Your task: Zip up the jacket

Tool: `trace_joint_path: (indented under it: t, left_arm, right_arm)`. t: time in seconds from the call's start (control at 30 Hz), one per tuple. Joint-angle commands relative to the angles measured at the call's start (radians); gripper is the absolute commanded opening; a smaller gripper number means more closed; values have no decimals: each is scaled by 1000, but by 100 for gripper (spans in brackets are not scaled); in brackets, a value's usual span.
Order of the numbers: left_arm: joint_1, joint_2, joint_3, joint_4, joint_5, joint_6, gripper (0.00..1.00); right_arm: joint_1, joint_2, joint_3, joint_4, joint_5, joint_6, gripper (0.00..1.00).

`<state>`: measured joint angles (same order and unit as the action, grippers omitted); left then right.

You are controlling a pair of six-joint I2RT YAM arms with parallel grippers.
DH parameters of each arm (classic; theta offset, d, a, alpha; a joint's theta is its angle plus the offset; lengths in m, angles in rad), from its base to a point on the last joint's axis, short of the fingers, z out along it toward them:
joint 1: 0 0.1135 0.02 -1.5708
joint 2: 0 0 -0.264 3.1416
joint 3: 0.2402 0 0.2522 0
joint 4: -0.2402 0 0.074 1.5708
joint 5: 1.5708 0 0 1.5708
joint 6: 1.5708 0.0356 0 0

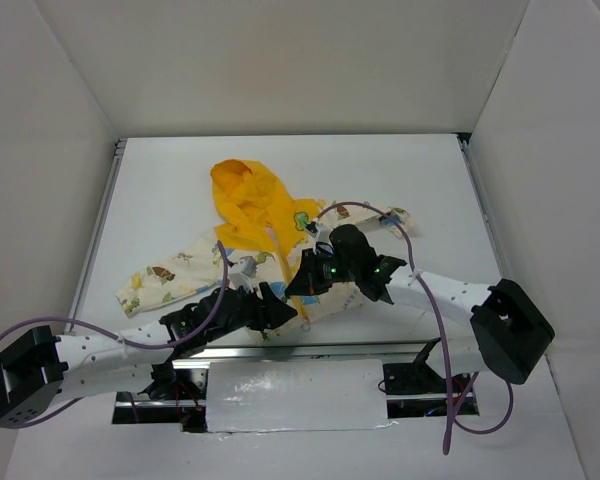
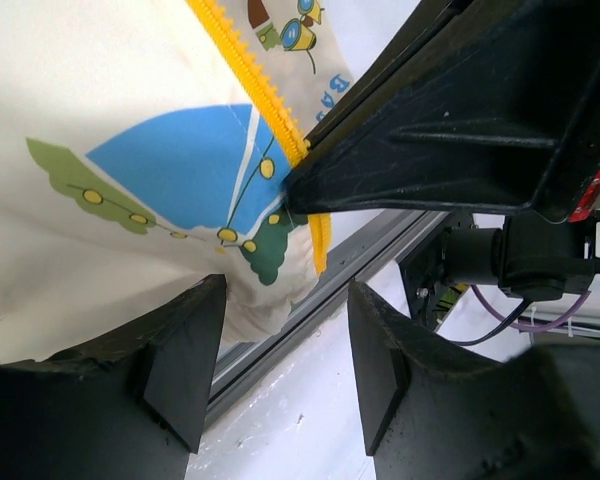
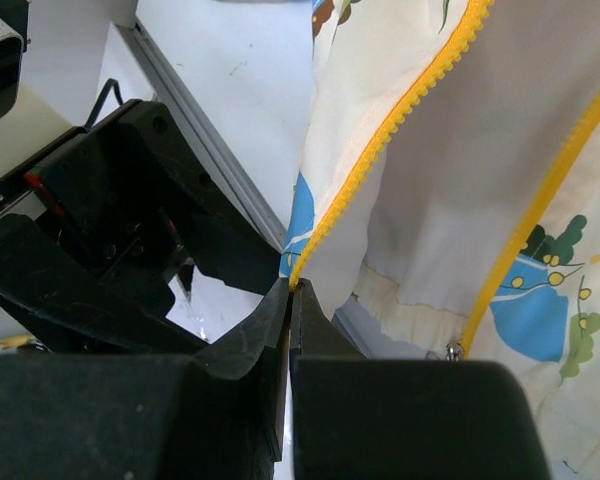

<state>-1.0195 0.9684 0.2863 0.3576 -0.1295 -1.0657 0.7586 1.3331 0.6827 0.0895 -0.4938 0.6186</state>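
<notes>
Work on the zip is only at its start. The jacket [image 1: 230, 265] lies on the white table [image 1: 160, 180], close to the near edge where the arms sit. Its front is open. In the right wrist view the two rows of the yellow zipper [image 3: 400, 120] run apart, with plain cream cloth between them. A small metal bit [image 3: 451, 351] sits at the bottom of one row, and I think it is the slider. The right claw [image 3: 291, 290] is pressed together on the bottom end of the other row, pinching the yellow edge. The left claw [image 2: 280, 350] has its fingers apart and holds nothing, and the bottom corner of the jacket hangs just beside it. So one side is caught, but the two ends are not joined yet, and no teeth are closed. Joining the ends and pulling the slider all the way up is left to do. The jacket's long way runs from near to far. The yellow hood [image 1: 245, 190] points to the far wall and a bit left, and the bottom hem points at the arms.
</notes>
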Motion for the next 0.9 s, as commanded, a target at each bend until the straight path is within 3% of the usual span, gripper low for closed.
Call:
trace_joint_path:
  t: [0.0, 0.23, 0.37, 0.43, 0.47, 0.63, 0.77, 0.8, 0.87]
  left_arm:
    - [6, -10, -7, 78, -15, 36, 64]
    - [6, 53, 1, 112, 19, 38, 60]
    - [7, 79, -16, 158, 28, 36, 50]
    - [7, 82, -19, 168, 33, 35, 43]
    - [9, 81, -22, 175, 36, 36, 34]
    - [9, 61, -19, 169, 41, 53, 20]
    - [10, 55, -19, 162, 50, 65, 0]
    - [10, 53, -19, 158, 50, 65, 0]
    - [13, 52, -24, 153, 50, 64, 0]
  right_arm:
    - [-2, 9, 23, 52, -51, 26, 0]
    - [-2, 1, 24, 82, -46, 78, 0]
    - [-2, 11, 29, 110, -61, 108, 0]
    - [-2, 12, 31, 108, -55, 110, 0]
    - [-2, 12, 31, 104, -55, 110, 0]
    - [-2, 17, 25, 95, -35, 107, 0]
    - [-2, 38, 31, 82, -23, 107, 0]
    - [-2, 40, 38, 76, -19, 104, 3]
    - [-4, 35, 47, 47, 4, 93, 23]
